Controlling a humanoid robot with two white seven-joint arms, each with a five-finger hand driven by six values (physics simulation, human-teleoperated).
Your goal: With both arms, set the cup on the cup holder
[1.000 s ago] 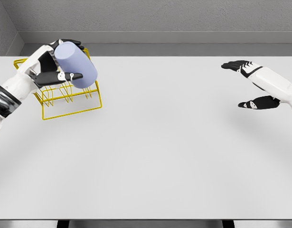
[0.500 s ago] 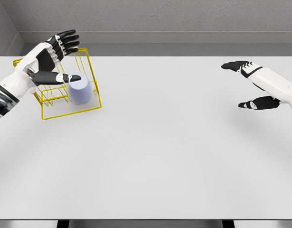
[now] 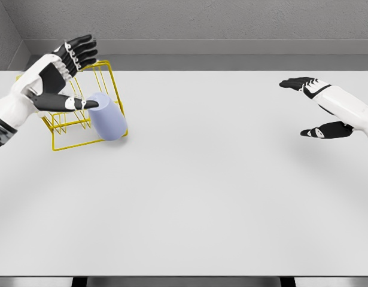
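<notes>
The worktop (image 3: 189, 197) is a plain white slab that fills most of the head view, its near half bare. Farther back on the right, the right robot hand (image 3: 315, 107) hangs above the surface with fingers held close together and thumb held below them, holding nothing and well apart from everything else. On the left, at about the same depth, the cup (image 3: 107, 116) is a pale lavender cylinder lying tilted at the front right corner of the rack (image 3: 70, 128), a yellow wire frame standing on the worktop near its left rear; the cup's lower end reaches the rack's front corner wire and seems to rest against it, though whether it sits fully inside the frame or partly over the edge cannot be told. The left robot hand (image 3: 61, 75) is above the rack with its arm coming in from the left edge; its fingers are open and fanned upward toward the back wall, while the thumb points right, its tip just at the cup's upper rim, touching or nearly so. The hand grips nothing. Behind the worktop runs a grey wall
</notes>
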